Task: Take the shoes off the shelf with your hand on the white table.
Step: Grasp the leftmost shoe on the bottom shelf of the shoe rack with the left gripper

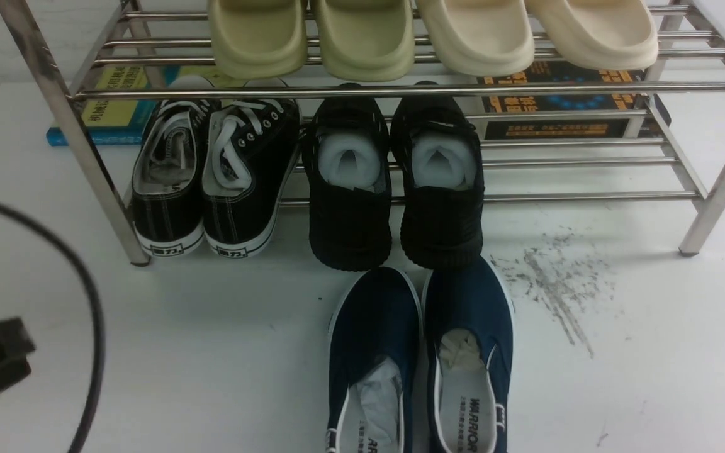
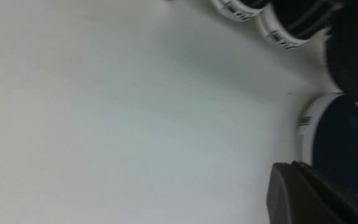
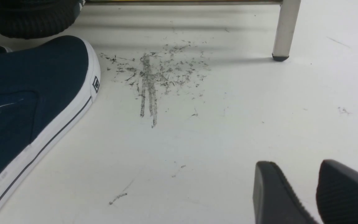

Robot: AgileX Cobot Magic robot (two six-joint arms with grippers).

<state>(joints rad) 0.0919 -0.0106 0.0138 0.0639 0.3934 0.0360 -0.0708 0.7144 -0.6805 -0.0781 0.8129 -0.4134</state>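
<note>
- The black canvas sneakers (image 1: 211,176) were on the lower tier of the steel shelf (image 1: 400,91), at its left end. Heels faced the robot and stuck out past the front rod, right next to the left front leg. Not off the shelf yet.
- Just beside them on the same tier sat the all-black knit shoes (image 1: 394,182) with white stuffing, heels hanging out too.
- The navy slip-ons (image 1: 419,358) were down on the white table (image 1: 211,352), toes up against the knit pair's heels.
- The top tier had olive slides (image 1: 312,38) and cream slides (image 1: 539,31) side by side.
- A yellow-and-blue book (image 1: 111,113) and a dark book (image 1: 557,119) lay behind the lower tier.
- The left gripper (image 2: 287,174) was held up high over bare table, well apart from the sneakers. Its fingers were pressed together with nothing between them. In the front view it was just a dark blob at the lower left, with a black cable (image 1: 85,283) looping past.
- The right gripper (image 3: 292,174) had a clear gap between its fingers and wasn't holding anything. It hung over the table near the grey scuff marks (image 3: 154,74), right of the slip-ons.
</note>
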